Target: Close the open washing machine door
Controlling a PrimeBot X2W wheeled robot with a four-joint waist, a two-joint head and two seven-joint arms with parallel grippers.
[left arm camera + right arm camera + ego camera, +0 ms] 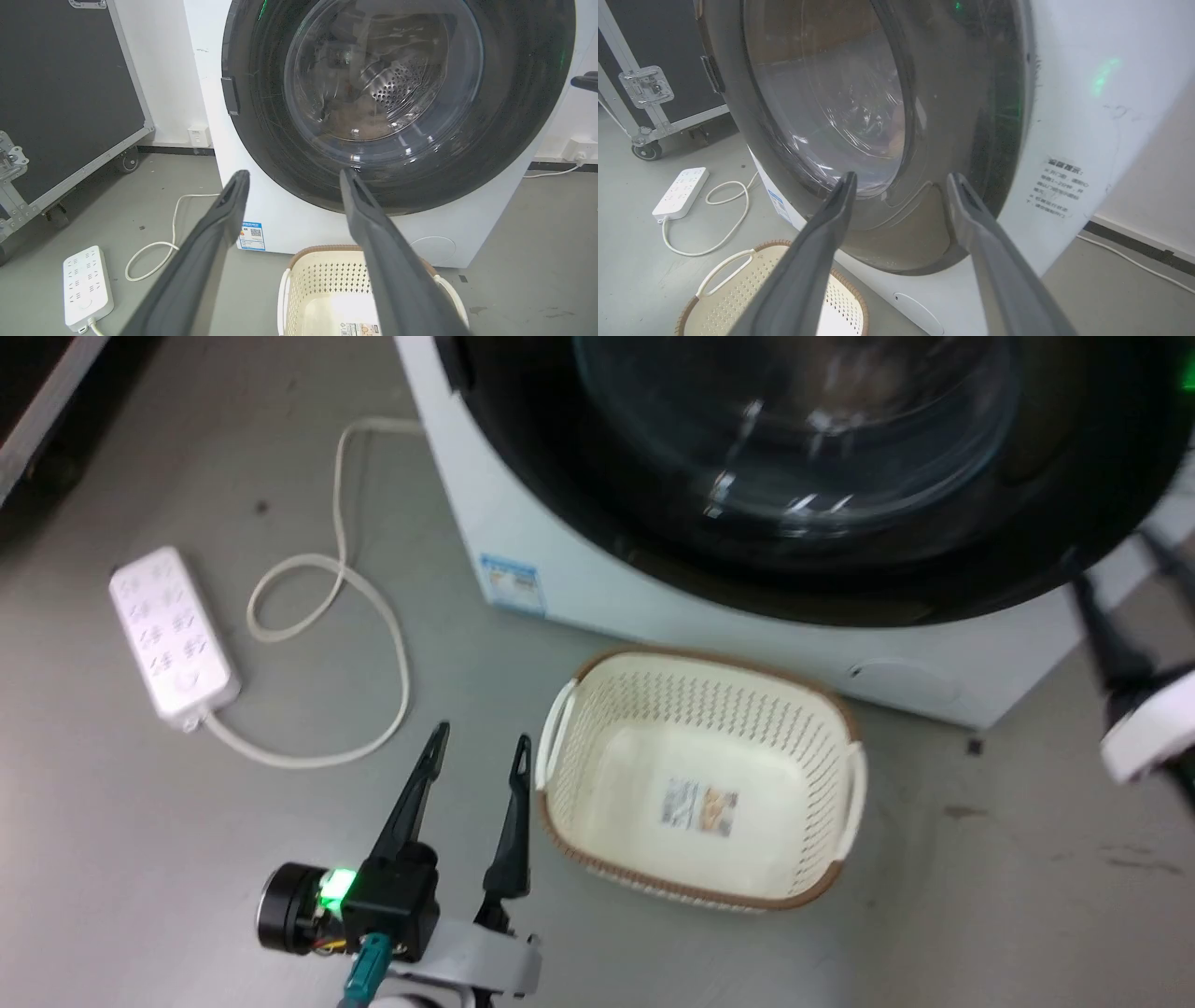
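Note:
The washing machine door, with its wide glossy black rim and bulging clear glass window, lies flat against the white machine front. In the left wrist view the door faces me and the steel drum shows through the glass. My left gripper hangs open and empty over the floor, left of the basket and well short of the door. My right gripper is blurred at the right edge, by the door's lower right rim. It is open and empty, its fingers pointing at the lower rim.
A cream perforated basket stands empty on the floor before the machine. A white power strip with a looped cable lies to the left. A black wheeled flight case stands against the wall at the far left.

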